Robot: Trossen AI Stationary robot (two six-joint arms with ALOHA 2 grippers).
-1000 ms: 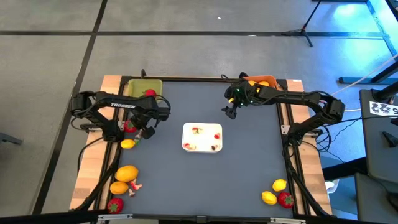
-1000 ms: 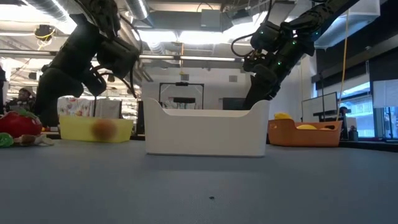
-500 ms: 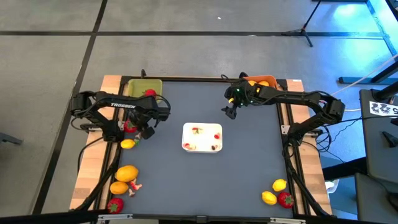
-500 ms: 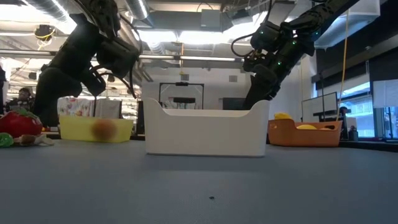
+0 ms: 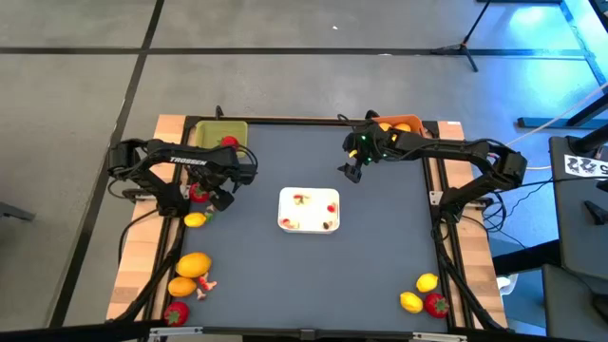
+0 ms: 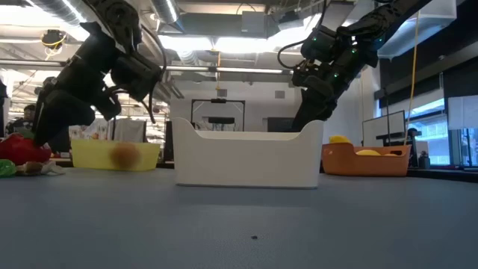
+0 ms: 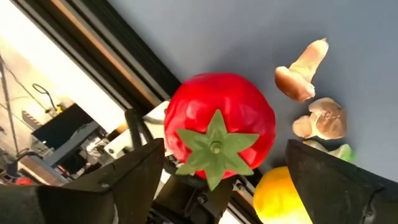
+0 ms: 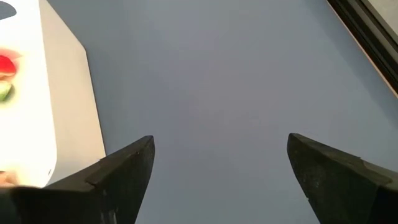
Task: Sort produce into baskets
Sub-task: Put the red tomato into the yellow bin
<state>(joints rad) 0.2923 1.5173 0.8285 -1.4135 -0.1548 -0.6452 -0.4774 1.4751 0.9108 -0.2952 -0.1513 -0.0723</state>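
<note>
My left claw (image 7: 217, 180) hangs released over the red tomato (image 7: 219, 135). My right claw (image 8: 217, 168) is spread wide, grasping nothing, above the bare surface (image 8: 217, 74).

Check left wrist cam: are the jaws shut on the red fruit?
No. The left gripper stands open, its jaws either side of the red fruit, apart from it.

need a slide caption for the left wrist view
Left tool open above a red tomato at the table edge, with a yellow fruit beside it.

floor (image 5: 285, 28): grey, dark seams | stand (image 5: 465, 46): tripod legs beyond the table's far edge | ceiling (image 6: 224, 22): exposed ducts, bright lights | windows (image 6: 388, 123): right side
</note>
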